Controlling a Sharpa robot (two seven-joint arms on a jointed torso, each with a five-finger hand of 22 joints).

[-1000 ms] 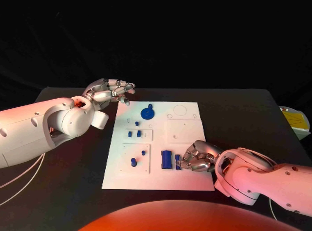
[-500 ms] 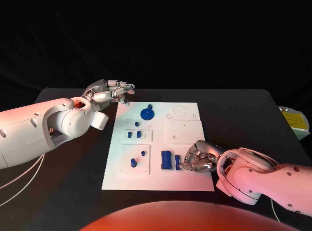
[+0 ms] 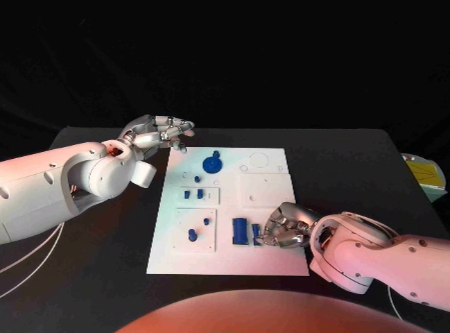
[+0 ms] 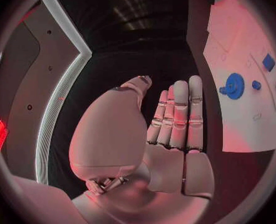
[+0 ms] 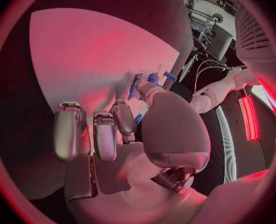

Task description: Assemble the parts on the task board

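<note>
Landmark: we place everything from the task board (image 3: 254,208), the white plate lying in the middle of the tabletop (image 3: 344,159).
Parts: the small blue pieces sit on the board's left half; a blue gear (image 3: 213,164) lies near the far edge, and two blue blocks (image 3: 242,230) lie flat near the near edge.
Right robot hand (image 3: 283,227): it rests over the board's near right area, fingers curled down just beside the blue blocks. We cannot tell whether it pinches anything.
Left robot hand (image 3: 160,132): it hovers off the board's far left corner, fingers curled in, holding nothing.
Key relation: the blocks lie just left of the right robot hand, their long axis running from the board's near edge toward its far edge; we judge this hand much the nearer one for the next move.
Views: the right wrist view shows blue pieces (image 5: 151,78) past the fingertips (image 5: 125,115), which the head view also shows; the left wrist view shows the gear (image 4: 234,85) well apart from an empty palm.
</note>
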